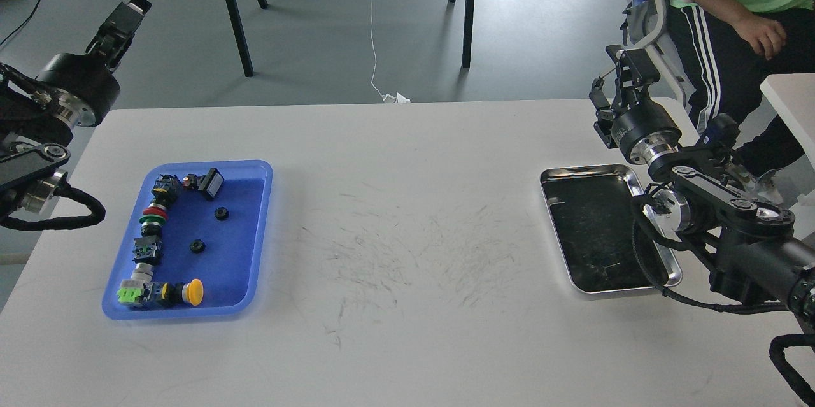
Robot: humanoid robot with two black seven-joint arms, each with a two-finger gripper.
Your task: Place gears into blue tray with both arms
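The blue tray (258, 235) lies on the left of the white table. Two small black gears (221, 213) (197, 246) rest on its floor, apart from each other. My left gripper (124, 20) is raised beyond the table's far left corner, well away from the tray, pointing level and away. It is seen from behind, so its fingers cannot be told apart. My right gripper (621, 72) hovers above the far right table edge, behind the silver tray (576, 172). It is dark, and how its jaws stand is unclear.
Coloured push-button switches (153, 219) line the blue tray's left side and front, including a yellow-capped one (193, 291). The silver tray's dark inside shows no parts. A seated person (732, 6) is at the far right. Black stand legs (232, 12) rise behind the table.
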